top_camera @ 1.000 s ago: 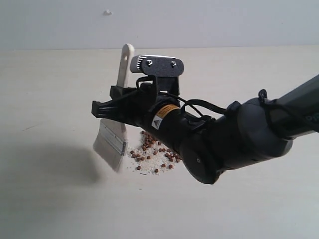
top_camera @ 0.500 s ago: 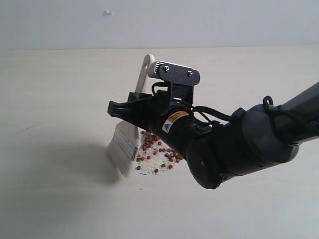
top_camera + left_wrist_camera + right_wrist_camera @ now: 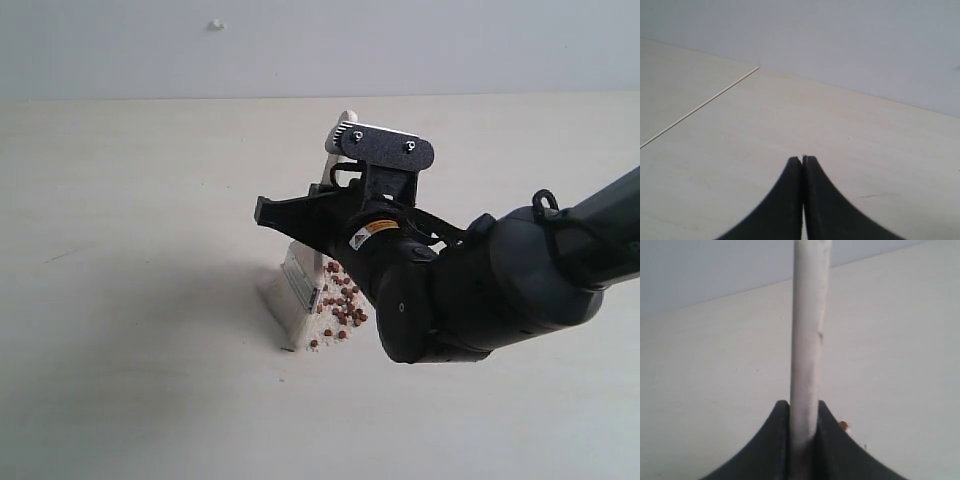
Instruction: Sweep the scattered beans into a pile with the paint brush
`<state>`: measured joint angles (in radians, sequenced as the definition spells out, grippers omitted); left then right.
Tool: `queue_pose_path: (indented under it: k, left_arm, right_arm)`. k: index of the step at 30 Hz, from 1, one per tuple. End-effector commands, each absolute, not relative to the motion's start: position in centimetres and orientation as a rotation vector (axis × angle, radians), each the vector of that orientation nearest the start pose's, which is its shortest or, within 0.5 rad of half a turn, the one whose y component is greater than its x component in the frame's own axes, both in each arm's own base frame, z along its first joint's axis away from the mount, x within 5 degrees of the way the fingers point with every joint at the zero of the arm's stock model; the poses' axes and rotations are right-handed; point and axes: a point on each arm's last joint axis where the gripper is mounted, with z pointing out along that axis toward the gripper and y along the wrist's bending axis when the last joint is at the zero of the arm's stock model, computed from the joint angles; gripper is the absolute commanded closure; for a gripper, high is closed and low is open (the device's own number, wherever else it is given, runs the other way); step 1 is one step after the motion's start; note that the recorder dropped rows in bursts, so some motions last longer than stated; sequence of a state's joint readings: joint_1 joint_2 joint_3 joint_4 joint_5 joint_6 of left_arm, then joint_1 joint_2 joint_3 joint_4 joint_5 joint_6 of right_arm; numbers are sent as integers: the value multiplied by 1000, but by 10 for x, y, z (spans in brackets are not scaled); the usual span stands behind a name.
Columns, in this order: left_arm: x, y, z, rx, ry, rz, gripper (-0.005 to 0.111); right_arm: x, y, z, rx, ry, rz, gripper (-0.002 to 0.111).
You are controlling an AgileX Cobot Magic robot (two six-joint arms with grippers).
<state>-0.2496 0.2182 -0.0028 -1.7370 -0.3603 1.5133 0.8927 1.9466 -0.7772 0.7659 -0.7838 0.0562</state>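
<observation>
Right hand (image 3: pixel 803 407) clamped (left hand (image 3: pixel 803 160) closed).

A dark arm (image 3: pixel 520 290) reaches in from the right edge toward the middle of the frame, with a black plate (image 3: pixel 385 148) bearing two screws on top of its wrist. The right gripper (image 3: pixel 275 214) points left, its black jaws clamped on the pale handle of the paint brush (image 3: pixel 302 272); the handle's end peeks out above the plate. The brush is tilted, with its silver ferrule below the jaws and its cream bristles down on the pale table (image 3: pixel 120 260) just left of centre. Against the bristles' right side lie the beans (image 3: pixel 340 300), reddish-brown dots among whitish crumbs, bunched together and partly hidden by the arm. A grey wall (image 3: pixel 470 45) fills the top strip, with a small white speck (image 3: pixel 214 23) at upper left.
</observation>
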Motion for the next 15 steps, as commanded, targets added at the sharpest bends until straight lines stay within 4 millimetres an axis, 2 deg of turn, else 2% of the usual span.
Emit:
queue_pose_path:
  k: [1,4,8,10,13,15]
  left_arm:
    - [73,14,195,-242,1730,-39,107]
    - [73,14,195,-242,1730,-39,107]
    - [73,14,195,-242,1730,-39,107]
    - [73,14,195,-242,1730,-39,107]
    - [73,14,195,-242,1730,-39,107]
    - [73,14,195,-242,1730,-39,107]
  right_arm:
    - [255,238,129,60,1953,434,108]
    - [256,239,132,56,1935,438,108]
    - [254,245,142,-49,1906,486,108]
    - [251,251,153,-154,1875,528,108]
    - [244,261,167,-440,1799,553,108]
    - [242,261,173,-580,1781,560,108]
